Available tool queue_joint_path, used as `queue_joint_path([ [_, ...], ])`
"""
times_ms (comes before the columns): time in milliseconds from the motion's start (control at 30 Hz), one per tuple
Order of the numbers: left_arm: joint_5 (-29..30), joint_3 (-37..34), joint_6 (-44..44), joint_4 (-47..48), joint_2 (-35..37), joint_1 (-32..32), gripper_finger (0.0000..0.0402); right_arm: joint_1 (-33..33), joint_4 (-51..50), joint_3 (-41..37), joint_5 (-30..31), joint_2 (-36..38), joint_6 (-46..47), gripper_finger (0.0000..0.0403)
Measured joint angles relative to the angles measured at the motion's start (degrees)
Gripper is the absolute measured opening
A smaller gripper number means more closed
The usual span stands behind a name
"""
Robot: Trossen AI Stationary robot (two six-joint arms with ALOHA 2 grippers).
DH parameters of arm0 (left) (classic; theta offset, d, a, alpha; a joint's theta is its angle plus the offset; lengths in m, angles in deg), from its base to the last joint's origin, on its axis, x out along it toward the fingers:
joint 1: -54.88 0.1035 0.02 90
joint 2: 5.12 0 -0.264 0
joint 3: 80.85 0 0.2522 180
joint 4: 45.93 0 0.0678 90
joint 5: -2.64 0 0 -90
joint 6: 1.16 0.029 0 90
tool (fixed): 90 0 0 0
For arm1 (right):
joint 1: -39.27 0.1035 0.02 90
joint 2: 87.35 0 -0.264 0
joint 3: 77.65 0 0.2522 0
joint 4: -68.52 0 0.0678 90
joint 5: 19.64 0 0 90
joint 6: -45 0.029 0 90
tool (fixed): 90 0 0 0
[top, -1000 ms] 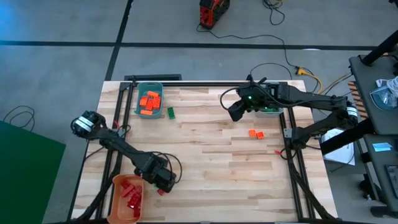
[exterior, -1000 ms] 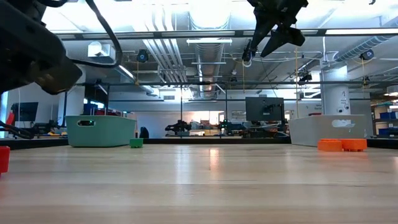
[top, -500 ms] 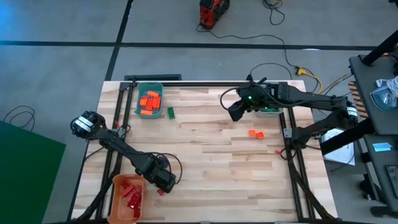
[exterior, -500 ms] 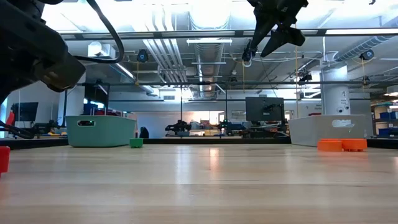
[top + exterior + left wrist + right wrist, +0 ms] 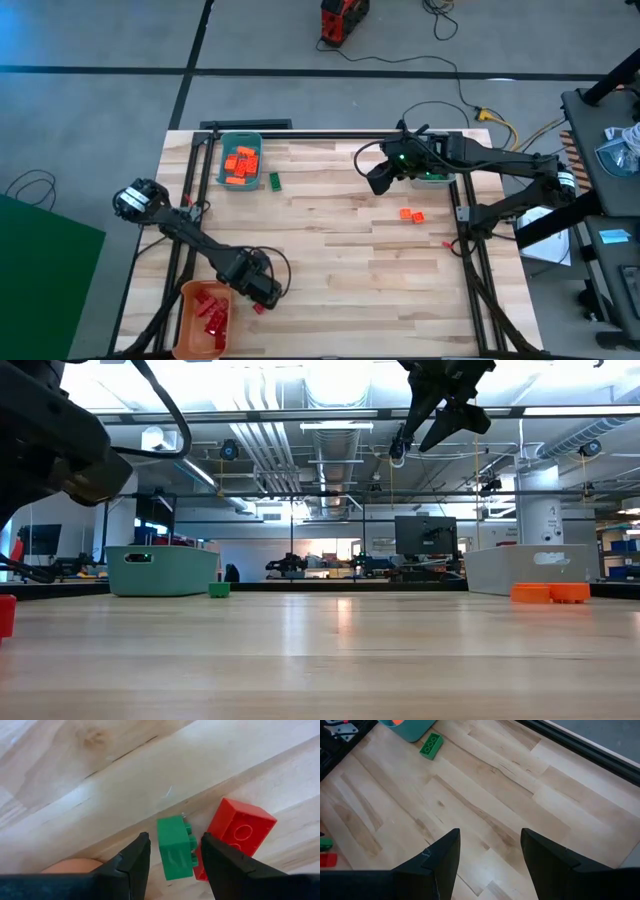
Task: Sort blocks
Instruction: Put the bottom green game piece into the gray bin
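Your left gripper [image 5: 263,293] sits low over the table's near-left part, just beside the orange bin [image 5: 186,330], which holds red blocks [image 5: 210,311]. In its wrist view the two fingers [image 5: 132,865] stand apart with a small green brick [image 5: 174,847] between them; whether either finger touches it you cannot tell. A red brick [image 5: 237,833] lies against the green one's far side, outside the fingers.

Farther back from that gripper stands the teal bin [image 5: 222,180] with orange blocks [image 5: 241,163] in it, and a lone green block [image 5: 274,181] rests on the wood just beside that bin.

Your right gripper [image 5: 379,178] hangs high above the table toward the back right, fingers [image 5: 437,861] spread wide with nothing between them. In front of it, nearer the right edge, two orange bricks [image 5: 411,214] lie side by side on the tabletop. Just behind that arm a grey bin [image 5: 520,570] holds green pieces [image 5: 433,177], mostly hidden under the arm
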Motion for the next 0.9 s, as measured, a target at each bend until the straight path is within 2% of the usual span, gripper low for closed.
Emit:
queue_joint_path([
  [467,3.43,-0.34,0.02,-0.58,0.0,-0.86,0.0154,0.0,0.0,0.0,0.0,0.0,-0.04,0.0201],
  [767,-0.2,-0.5,-0.41,-0.17,0.0,-1.08,0.0154,0.0,0.0,0.0,0.0,0.0,0.21,0.0201],
  [900,-0.03,-0.64,1.35,-0.08,0.0,-1.08,0.0154,0.0,0.0,0.0,0.0,0.0,0.42,0.0201],
])
